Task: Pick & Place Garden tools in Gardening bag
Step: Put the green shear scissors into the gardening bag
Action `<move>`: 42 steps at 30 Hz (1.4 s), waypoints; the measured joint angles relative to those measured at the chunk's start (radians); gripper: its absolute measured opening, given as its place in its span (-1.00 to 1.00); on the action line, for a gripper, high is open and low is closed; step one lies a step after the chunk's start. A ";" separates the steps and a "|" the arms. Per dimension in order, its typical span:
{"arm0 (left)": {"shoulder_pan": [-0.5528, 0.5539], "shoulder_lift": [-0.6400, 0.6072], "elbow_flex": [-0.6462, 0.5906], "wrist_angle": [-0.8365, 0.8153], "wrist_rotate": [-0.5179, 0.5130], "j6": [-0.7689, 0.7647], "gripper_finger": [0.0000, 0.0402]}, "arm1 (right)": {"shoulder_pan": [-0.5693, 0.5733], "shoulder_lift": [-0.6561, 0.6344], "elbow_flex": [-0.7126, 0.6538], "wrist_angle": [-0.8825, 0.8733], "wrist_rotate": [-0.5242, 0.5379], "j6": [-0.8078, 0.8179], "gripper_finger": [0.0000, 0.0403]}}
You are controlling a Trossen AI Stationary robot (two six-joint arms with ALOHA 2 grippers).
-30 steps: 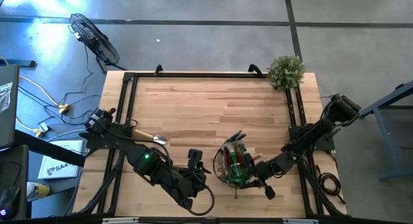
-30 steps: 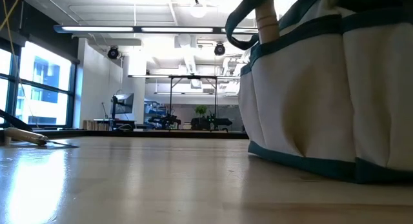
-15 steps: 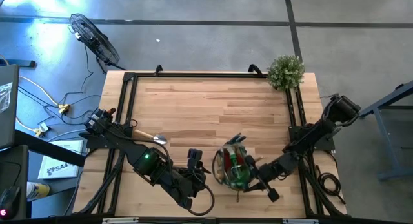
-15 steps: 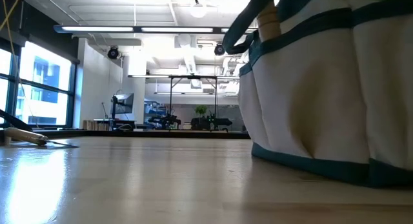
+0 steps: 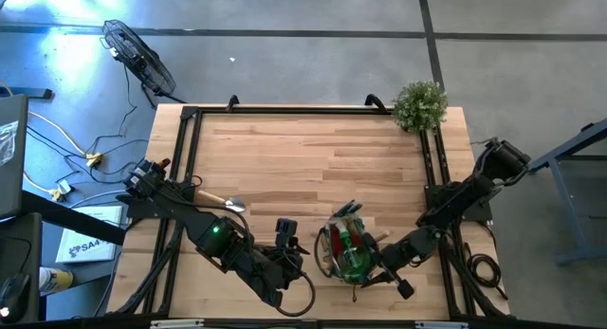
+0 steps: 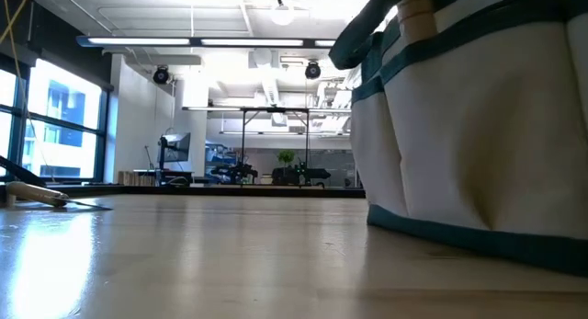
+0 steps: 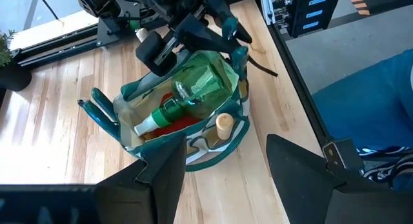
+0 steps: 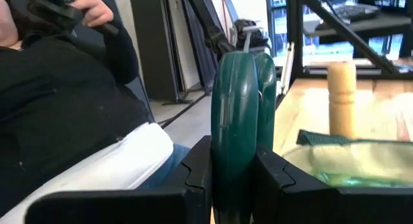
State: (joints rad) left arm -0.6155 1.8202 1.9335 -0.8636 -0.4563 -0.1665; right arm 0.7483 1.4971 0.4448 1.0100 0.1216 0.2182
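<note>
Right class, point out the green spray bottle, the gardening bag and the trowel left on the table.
green spray bottle (image 7: pixel 200 88), left wrist view, its body.
gardening bag (image 6: pixel 478 153), low view, side panel.
trowel (image 5: pixel 234 206), high view, metal blade.

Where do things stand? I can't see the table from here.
Right gripper shut on bag's green loop handle. Left gripper open, hovering beside the bag. One trowel lies outside. Nothing blocking.

A robotics lab: bare concrete floor (image 5: pixel 285 54) around the wooden surface (image 5: pixel 303 168), a floor fan (image 5: pixel 137 59) and loose cables (image 5: pixel 57 144) beside it, open ceiling with strip lights (image 6: pixel 202 40).
</note>
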 joint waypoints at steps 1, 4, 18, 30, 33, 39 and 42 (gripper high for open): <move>0.000 0.000 0.000 0.000 -0.002 0.000 0.04 | 0.000 0.000 0.001 -0.013 0.001 0.009 -0.75; 0.000 0.000 0.000 0.000 -0.004 0.000 0.04 | 0.000 0.000 0.001 -0.039 0.002 0.025 -0.75; 0.000 0.000 0.000 0.001 -0.005 0.000 0.04 | -0.018 -0.002 0.002 -0.175 0.092 0.088 -0.75; 0.000 0.000 0.000 0.000 -0.005 0.000 0.04 | -0.017 -0.002 0.002 -0.191 0.093 0.123 -0.75; 0.000 0.000 0.000 0.001 -0.005 -0.001 0.04 | -0.018 -0.002 0.002 -0.195 0.093 0.132 -0.72; 0.000 0.000 0.000 0.000 -0.004 -0.001 0.04 | -0.017 -0.002 0.001 -0.200 0.104 0.124 -0.65; 0.000 0.000 0.000 0.000 -0.004 -0.001 0.04 | -0.017 -0.001 0.001 -0.195 0.108 0.114 -0.64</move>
State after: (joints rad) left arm -0.6155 1.8202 1.9335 -0.8635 -0.4606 -0.1673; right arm 0.7315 1.4960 0.4458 0.8152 0.2298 0.3319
